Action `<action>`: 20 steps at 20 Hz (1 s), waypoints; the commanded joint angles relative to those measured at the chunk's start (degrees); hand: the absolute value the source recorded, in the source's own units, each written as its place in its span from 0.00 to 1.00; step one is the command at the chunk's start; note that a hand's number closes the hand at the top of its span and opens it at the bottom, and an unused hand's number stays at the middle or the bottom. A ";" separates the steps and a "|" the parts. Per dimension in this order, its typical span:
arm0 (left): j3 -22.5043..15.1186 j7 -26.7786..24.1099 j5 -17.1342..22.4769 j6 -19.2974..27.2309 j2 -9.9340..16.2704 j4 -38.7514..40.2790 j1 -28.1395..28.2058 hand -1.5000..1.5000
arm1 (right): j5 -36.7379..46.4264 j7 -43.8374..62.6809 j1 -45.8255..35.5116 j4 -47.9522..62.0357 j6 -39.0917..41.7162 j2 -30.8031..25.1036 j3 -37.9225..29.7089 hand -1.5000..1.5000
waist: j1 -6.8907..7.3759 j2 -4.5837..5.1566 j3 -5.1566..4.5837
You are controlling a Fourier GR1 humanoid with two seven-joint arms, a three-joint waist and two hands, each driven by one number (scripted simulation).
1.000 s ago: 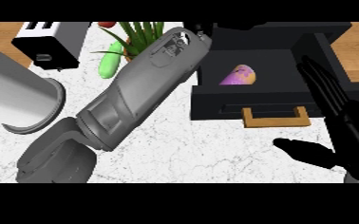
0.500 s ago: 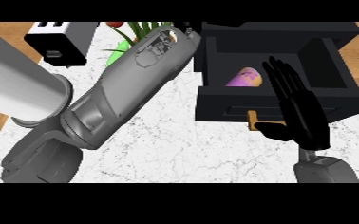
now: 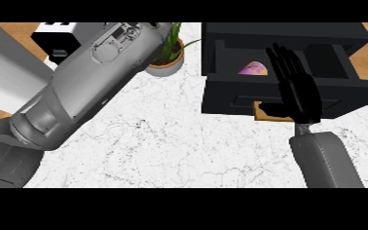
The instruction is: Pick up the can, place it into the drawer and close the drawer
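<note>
Here the right hand [image 3: 296, 90] is hovering flat over the front of the black drawer [image 3: 230, 100], fingers straight and together, pointing away from the robot, thumb sticking out toward the left just above the wooden handle [image 3: 267, 117]. It is grasping nothing. Its grey forearm [image 3: 327, 161] is coming up from the lower right edge.

The drawer is standing open at the upper right of the white marbled worktop [image 3: 179, 146], pulled out from its dark cabinet. Inside it a small purple and yellow object [image 3: 252, 68] is lying against the near wall, just left of the right hand's fingertips; it is partly hidden by the drawer front, and whether it is the can is not something the view is making clear.

The left forearm [image 3: 86, 87] is stretching diagonally from the lower left toward the upper middle, filling much of the left half of the view. The left hand itself is running out of view at the top, so whether it is released or clenched cannot be told.

Beside that forearm, a potted plant [image 3: 167, 64] with green leaves is sitting on the worktop, between the arm and the drawer. A black and white appliance [image 3: 54, 41] is showing at the upper left corner, behind the arm.
</note>
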 commanded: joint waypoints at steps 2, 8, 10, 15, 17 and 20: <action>-0.27 2.55 -1.66 -0.21 3.32 -4.85 2.93 0.00 | 1.79 -1.46 -2.76 11.97 -4.48 1.28 -1.01 0.00 | -0.18 1.00 0.94; -1.47 5.86 -1.81 -0.71 6.94 -12.48 8.17 0.00 | 4.97 -1.35 -7.16 20.39 -11.75 1.72 -3.49 0.00 | 1.31 0.99 0.95; -1.44 6.62 -2.20 0.67 7.07 -14.17 8.98 0.00 | 4.84 -1.27 -12.54 24.40 -12.43 0.61 -5.58 0.00 | 1.87 1.17 0.97; -0.40 8.24 -2.36 -1.40 10.59 -18.76 12.05 0.00 | 4.06 -2.85 -21.10 35.93 -19.23 1.70 -8.80 0.00 | 1.84 1.54 1.00; -1.24 6.90 -4.04 0.29 11.36 -20.94 15.37 0.00 | 6.26 -1.38 -24.14 39.79 -21.96 1.69 -9.23 0.00 | 2.16 1.61 0.98; 0.52 6.86 -3.26 -2.28 13.49 -23.25 16.93 0.00 | 6.89 -0.46 -28.44 45.62 -23.16 0.72 -10.67 0.00 | 2.23 1.90 0.97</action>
